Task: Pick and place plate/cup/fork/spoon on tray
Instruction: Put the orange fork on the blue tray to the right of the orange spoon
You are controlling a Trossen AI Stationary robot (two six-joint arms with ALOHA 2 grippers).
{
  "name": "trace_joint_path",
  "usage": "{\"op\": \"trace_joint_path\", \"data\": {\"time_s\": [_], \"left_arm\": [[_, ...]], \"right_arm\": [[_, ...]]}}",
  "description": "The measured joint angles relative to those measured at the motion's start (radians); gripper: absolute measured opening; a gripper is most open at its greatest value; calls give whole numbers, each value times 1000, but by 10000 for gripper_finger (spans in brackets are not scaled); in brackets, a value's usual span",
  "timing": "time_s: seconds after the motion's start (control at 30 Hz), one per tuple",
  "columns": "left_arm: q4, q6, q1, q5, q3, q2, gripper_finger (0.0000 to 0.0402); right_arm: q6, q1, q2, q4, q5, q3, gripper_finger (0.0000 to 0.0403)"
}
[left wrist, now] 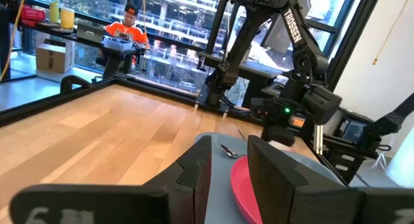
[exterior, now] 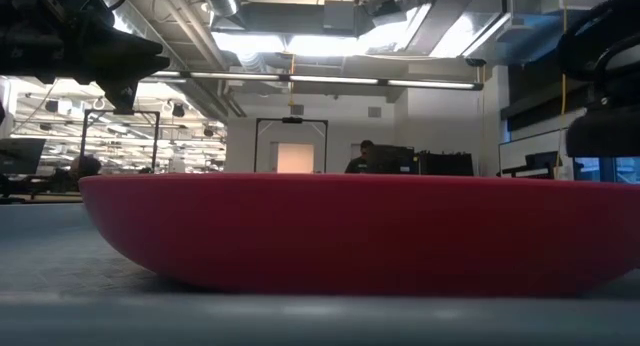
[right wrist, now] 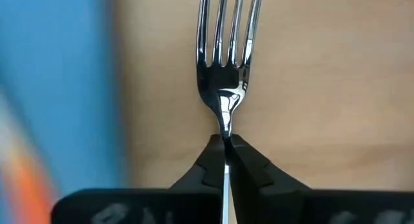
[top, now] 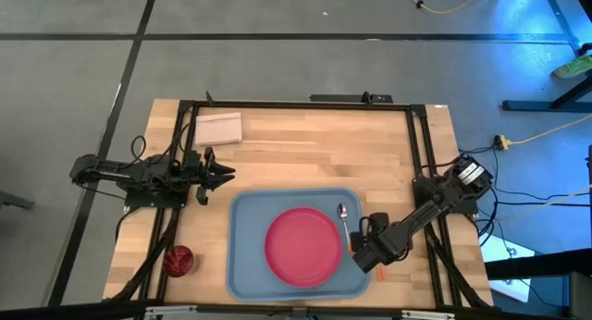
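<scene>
Right tool [right wrist: 226, 153]: I see its two fingers clamped on the neck of the fork [right wrist: 226, 52], tines pointing away from the wrist, wood tabletop beyond them and blue tray edge off to one side. From above, the right tool [top: 368, 249] sits at the tray's [top: 242, 264] right rim, near the front corner; a bit of orange handle shows on the tabletop [top: 305, 149] just beside that tool.

Plate [top: 302, 246] lies flat in the middle of the tray, just left of the right tool. Spoon [top: 343, 220] lies in the tray between the plate's right edge and the rim, bowl end away from the tool, handle end reaching toward it.

Left tool [top: 220, 174]: waiting beyond the tray's far left corner, fingers [left wrist: 197, 175] slightly apart, holding nothing. Cup [top: 178, 260] stands on the tabletop off the tray's left side, well apart from both tools.

A folded cloth [top: 218, 129] lies near the far left corner of the tabletop
</scene>
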Motion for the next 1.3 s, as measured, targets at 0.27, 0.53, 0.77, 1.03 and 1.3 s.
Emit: {"op": "trace_joint_path", "data": {"time_s": [0.27, 0.53, 0.77, 1.03, 1.3], "left_arm": [[-1, -1, 0, 0, 0, 0, 94], [-3, 0, 0, 0, 0, 0, 94], [-3, 0, 0, 0, 0, 0, 94], [-5, 0, 0, 0, 0, 0, 94], [-7, 0, 0, 0, 0, 0, 94]], "right_arm": [[-16, -6, -74, -169, 86, 62, 10], [-181, -61, -83, -106, 289, 157, 11], [-314, -154, -74, -65, 280, 158, 12], [-385, -209, -42, -36, 257, 158, 13], [-385, -206, -1, -12, 251, 156, 13]]}}
